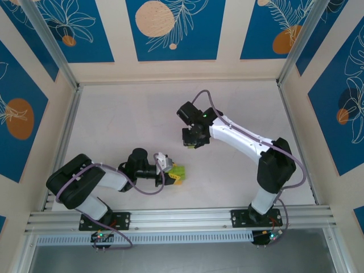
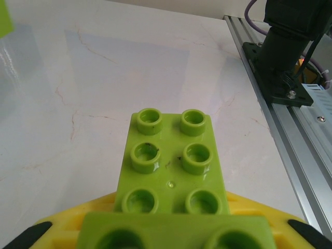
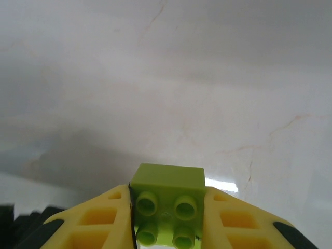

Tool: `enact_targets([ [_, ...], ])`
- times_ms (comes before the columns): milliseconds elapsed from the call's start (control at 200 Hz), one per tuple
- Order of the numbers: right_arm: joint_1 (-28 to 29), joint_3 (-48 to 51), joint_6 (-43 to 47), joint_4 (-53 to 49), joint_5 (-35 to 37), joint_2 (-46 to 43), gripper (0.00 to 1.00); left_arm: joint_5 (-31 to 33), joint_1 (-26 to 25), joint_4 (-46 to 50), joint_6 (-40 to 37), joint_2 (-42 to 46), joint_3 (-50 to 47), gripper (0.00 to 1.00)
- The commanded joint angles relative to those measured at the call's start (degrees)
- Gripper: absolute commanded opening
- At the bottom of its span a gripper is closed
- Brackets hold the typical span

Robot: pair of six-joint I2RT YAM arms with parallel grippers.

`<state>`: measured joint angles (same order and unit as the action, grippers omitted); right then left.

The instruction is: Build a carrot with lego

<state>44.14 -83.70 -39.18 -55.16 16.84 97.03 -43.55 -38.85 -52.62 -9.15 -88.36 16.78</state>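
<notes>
My left gripper (image 1: 169, 170) is part open around lime-green lego (image 1: 178, 172) low over the table's near middle. In the left wrist view a long lime-green brick (image 2: 171, 155) points away with its studs up. A second lime-green brick (image 2: 174, 231) sits on its near end, between the yellow fingers (image 2: 62, 225). My right gripper (image 1: 192, 142) points down over the table's centre. It is shut on a square lime-green brick (image 3: 166, 179), which its yellow fingers (image 3: 98, 220) squeeze from both sides, studs facing the camera. The carrot is out of view.
An aluminium rail (image 1: 182, 219) runs along the near edge and carries both arm bases; the right base (image 2: 285, 57) stands close by in the left wrist view. Patterned walls (image 1: 170, 62) enclose the white table (image 1: 125, 119). A lime-green scrap (image 2: 3, 18) shows at that frame's left edge.
</notes>
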Motion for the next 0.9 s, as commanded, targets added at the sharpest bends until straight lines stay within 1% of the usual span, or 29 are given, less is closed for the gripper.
enact_targets([
  [0, 2.13, 0.18, -1.49, -4.66, -3.39, -1.66, 0.29, -2.61, 0.45, 0.59, -0.82, -0.5, 0.8, 0.37],
  [120, 4.59, 0.15, -2.9, -6.92, -3.85, -2.18, 0.29, -2.51, 0.44, 0.76, -0.87, -0.61, 0.85, 0.37],
  [335, 8.36, 2.14, -6.6, -7.6, -4.62, -3.47, 0.29, -2.51, 0.35, 0.95, -1.05, -0.94, 1.15, 0.37],
  [435, 8.85, 3.3, -7.56, -7.48, -4.79, -4.37, 0.28, -2.43, 0.34, 1.22, -1.21, -1.12, 1.28, 0.37],
  [610, 9.34, 5.15, -7.98, -5.85, -7.99, -5.53, 0.28, -1.97, 0.14, 1.64, -1.49, -1.49, 1.59, 0.37],
  [895, 9.46, 5.21, -8.2, -5.44, -8.36, -6.41, 0.28, -1.71, -0.04, 2.06, -1.89, -1.76, 1.68, 0.37],
])
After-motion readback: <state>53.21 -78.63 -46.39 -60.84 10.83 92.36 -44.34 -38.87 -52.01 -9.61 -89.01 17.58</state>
